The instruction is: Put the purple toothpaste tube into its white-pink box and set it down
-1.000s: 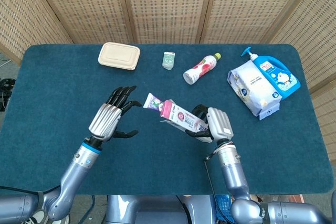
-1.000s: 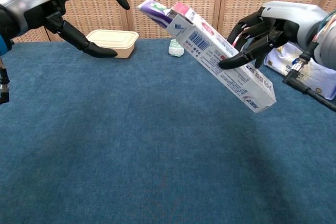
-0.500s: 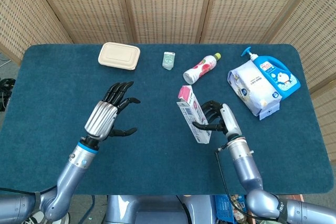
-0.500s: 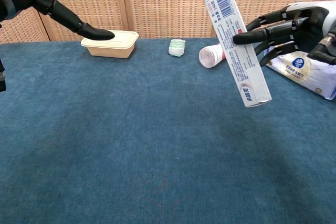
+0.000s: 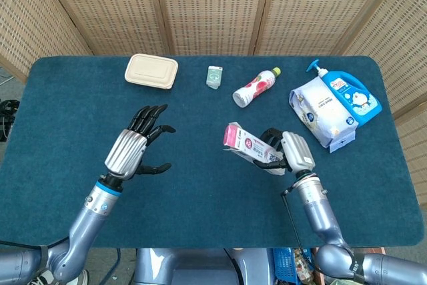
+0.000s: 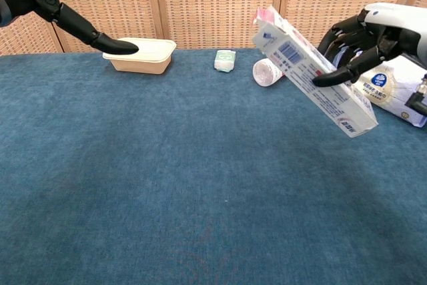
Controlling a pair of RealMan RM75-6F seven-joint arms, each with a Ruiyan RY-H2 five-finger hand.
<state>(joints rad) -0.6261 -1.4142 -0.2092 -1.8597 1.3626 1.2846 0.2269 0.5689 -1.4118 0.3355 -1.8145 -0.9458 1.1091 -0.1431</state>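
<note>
Box (image 5: 252, 149): we see it at frame centre, in the right hand (image 5: 288, 154), tilted, above the table (image 5: 200, 198).
Left hand (image 5: 133, 151): centre left, well apart from the box.
Upper row, left to right: container (image 5: 151, 71), small packet (image 5: 214, 77), bottle (image 5: 256, 87).
Upper right: pouch (image 5: 322, 114) lying against pump bottle (image 5: 350, 93).

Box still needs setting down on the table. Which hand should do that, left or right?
Right. The right hand already holds the white-pink box tilted above the table, so it likely only needs to lower and let go. The left hand is spread, holds nothing, and hovers well apart from it.
</note>
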